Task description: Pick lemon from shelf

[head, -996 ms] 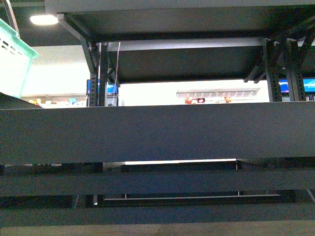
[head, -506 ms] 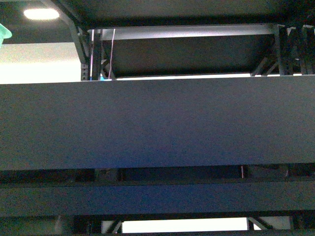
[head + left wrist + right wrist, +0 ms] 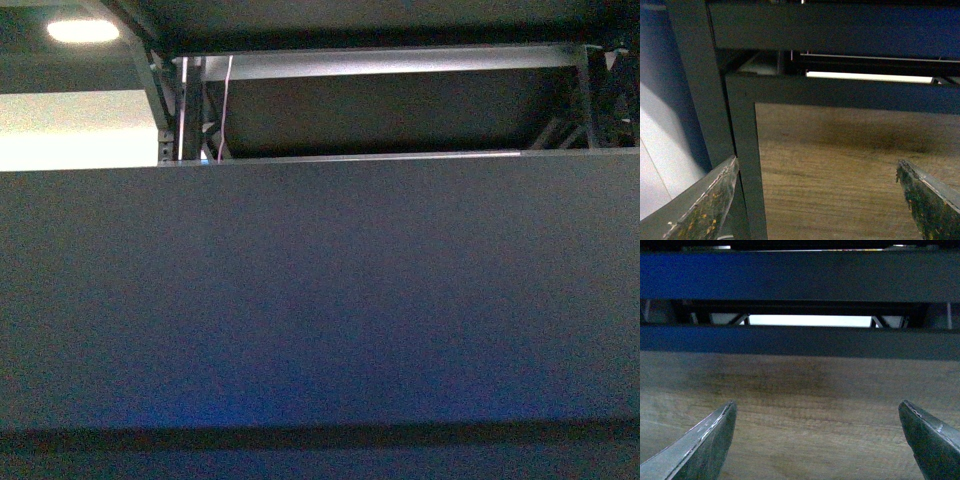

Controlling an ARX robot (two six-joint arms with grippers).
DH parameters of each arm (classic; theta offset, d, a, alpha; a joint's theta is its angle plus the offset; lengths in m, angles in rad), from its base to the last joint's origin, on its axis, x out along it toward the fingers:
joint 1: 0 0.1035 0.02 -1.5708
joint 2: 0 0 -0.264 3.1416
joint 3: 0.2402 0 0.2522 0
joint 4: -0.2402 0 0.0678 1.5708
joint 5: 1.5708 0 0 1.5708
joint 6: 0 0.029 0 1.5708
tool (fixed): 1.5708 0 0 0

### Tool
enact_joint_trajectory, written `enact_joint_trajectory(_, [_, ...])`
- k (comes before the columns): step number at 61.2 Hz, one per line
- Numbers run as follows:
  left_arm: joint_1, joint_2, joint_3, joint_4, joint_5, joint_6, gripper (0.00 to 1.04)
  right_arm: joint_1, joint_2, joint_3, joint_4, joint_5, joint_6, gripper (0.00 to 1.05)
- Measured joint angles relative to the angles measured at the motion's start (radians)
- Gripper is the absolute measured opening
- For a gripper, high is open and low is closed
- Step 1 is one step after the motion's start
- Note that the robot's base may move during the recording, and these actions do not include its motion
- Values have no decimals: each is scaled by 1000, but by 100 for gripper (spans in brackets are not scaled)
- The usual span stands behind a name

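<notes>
Front view, L to R: 1 ceiling lamp point(image 3: 82, 30) lit at upper left; 1 perforated upright point(image 3: 165, 110) below it; 1 thin pale cord point(image 3: 225, 100) hanging just beside that upright; 1 pale crossbeam point(image 3: 380, 62) running across the top; diagonal bracing point(image 3: 600, 100) at far right. The shelf point(image 3: 320, 300) is very close; 1 broad dark deck face fills most of the frame edge to edge, w/ only a narrow open slot above it, under the crossbeam.

Left gripper point(image 3: 815, 200): 2 fingertips point(image 3: 705, 200) spread wide apart, holding nothing, touching nothing; 1 dark post point(image 3: 695, 85) near one tip; 2 dark rails beyond, a thin bright gap betw. them; wood-grain surface point(image 3: 840, 175) betw. the tips, open room there.

Right gripper point(image 3: 815, 440): 2 fingertips point(image 3: 935, 440) also set wide apart, empty, touching nothing; 2 dark horiz. rails ahead w/ 1 bright gap point(image 3: 810, 320) betw. them; the wood-grain surface spreads clear betw. the tips up to the nearer rail.

Lemon: can't tell where it sits from these views.
</notes>
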Motion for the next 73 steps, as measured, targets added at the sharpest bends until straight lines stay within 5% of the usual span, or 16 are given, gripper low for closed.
enact_joint_trajectory(73, [0, 0, 0, 0, 0, 0, 97, 0, 0, 0, 0, 0, -1, 97])
